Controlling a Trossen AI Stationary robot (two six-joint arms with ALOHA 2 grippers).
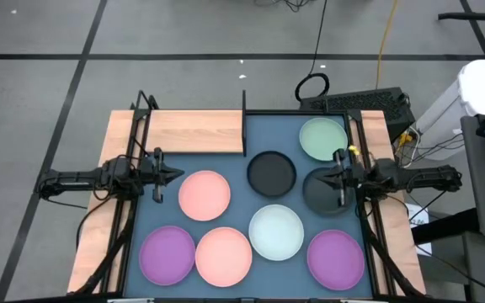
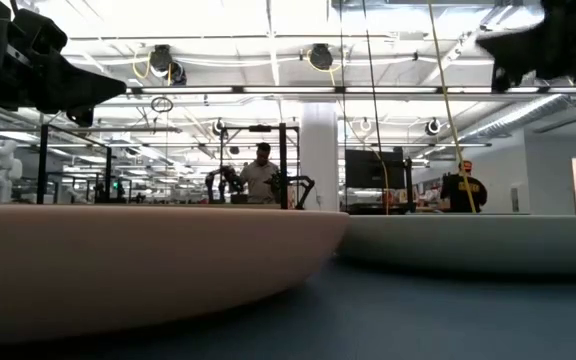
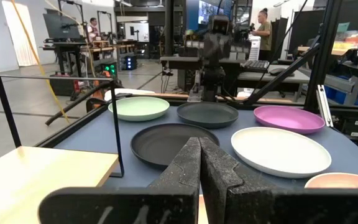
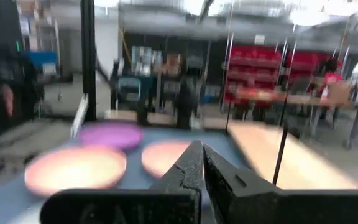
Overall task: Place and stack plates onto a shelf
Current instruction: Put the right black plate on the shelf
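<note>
Eight plates lie flat on the blue mat [image 1: 244,202] on the tabletop [image 1: 99,227], and none is on the shelf [image 1: 194,131]. The shelf is a light wood board at the back left corner, and it is bare. The green plate [image 1: 322,138] sits at the back right. One black plate [image 1: 271,172] is in the middle, and the other black plate [image 1: 325,194] is to its right. One pink plate [image 1: 204,194] lies left of the middle. In the front row are a purple plate [image 1: 167,254], a second pink plate [image 1: 223,255], the white plate [image 1: 276,231] and a second purple plate [image 1: 335,257].

The left gripper [image 1: 168,174] hangs near the first pink plate with its jaws pressed together. The right gripper [image 1: 329,176] hangs over the second black plate, and its jaws are pressed together too. Neither one holds a plate.
</note>
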